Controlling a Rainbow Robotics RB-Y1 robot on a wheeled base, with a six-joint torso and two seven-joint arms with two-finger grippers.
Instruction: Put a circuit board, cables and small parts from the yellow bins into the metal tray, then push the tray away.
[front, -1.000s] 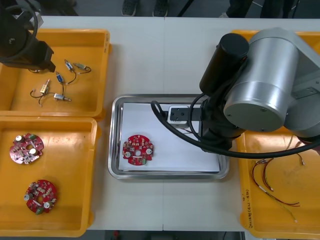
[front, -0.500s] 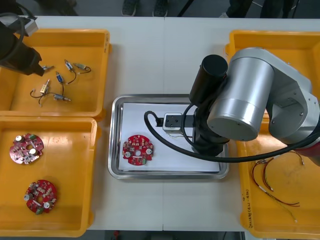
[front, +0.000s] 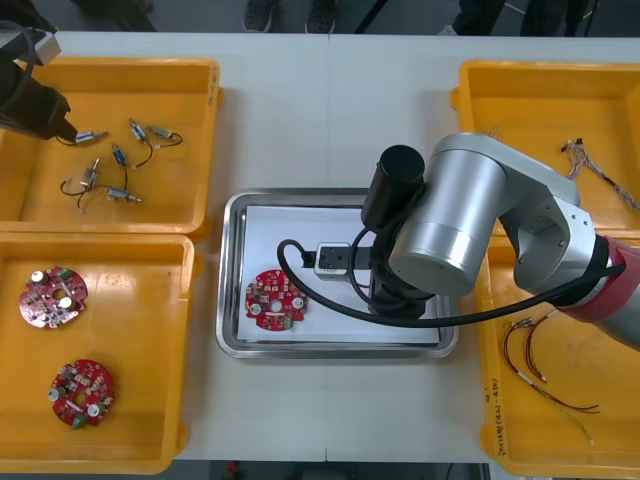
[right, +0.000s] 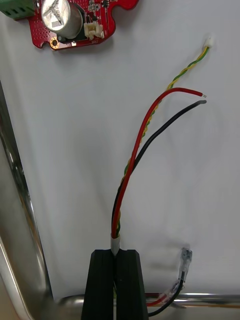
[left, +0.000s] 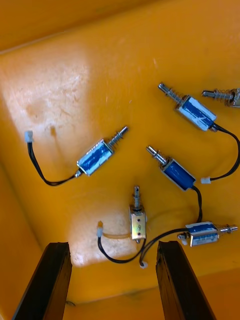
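My right gripper is shut on a cable bundle of red, black and twisted yellow-green wires. The wires trail out from the fingers over the white inside of the metal tray. One red circuit board lies in the tray's left half, also seen beyond the wire ends as the circuit board. In the front view the right arm covers the tray's right half. My left gripper is open above several small metal parts in the far left yellow bin.
The near left bin holds two more circuit boards. Red and yellow cables lie in the near right bin. Another cable lies in the far right bin.
The right arm has swung left and lower over the tray, carrying the cable bundle toward the circuit board. The left gripper has drifted slightly toward the far left corner of its bin.
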